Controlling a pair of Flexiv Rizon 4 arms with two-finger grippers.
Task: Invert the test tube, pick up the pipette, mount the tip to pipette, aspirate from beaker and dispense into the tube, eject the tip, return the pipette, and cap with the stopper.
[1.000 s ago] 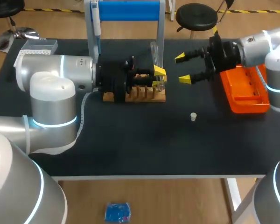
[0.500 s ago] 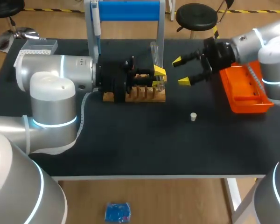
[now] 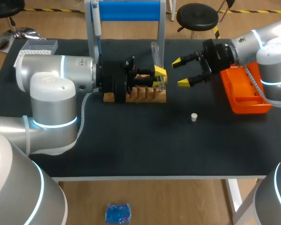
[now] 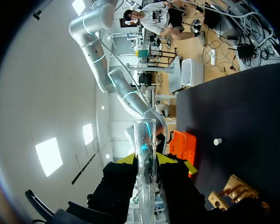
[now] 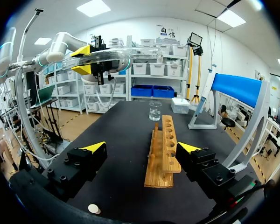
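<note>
My left gripper (image 3: 158,77) is shut on a clear test tube (image 3: 155,57) and holds it above the right end of the wooden rack (image 3: 139,95). In the left wrist view the test tube (image 4: 144,149) runs out between the yellow fingertips (image 4: 125,159). My right gripper (image 3: 181,72) stands open just right of the tube, nothing between its fingers. From the right wrist its gripper (image 5: 142,149) faces the rack (image 5: 162,149), with the held tube (image 5: 116,55) up high and the beaker (image 5: 155,111) behind. A white stopper (image 3: 194,117) lies on the mat. The pipette (image 3: 96,21) hangs on the blue stand (image 3: 129,10).
An orange tray (image 3: 247,91) lies at the right under my right arm. A tip box (image 3: 38,46) stands at the far left corner. The stopper (image 5: 94,208) lies close beneath the right wrist.
My right gripper has edged a little left toward the tube and its arm has shifted back over the orange tray. The left arm and the tube have kept still.
</note>
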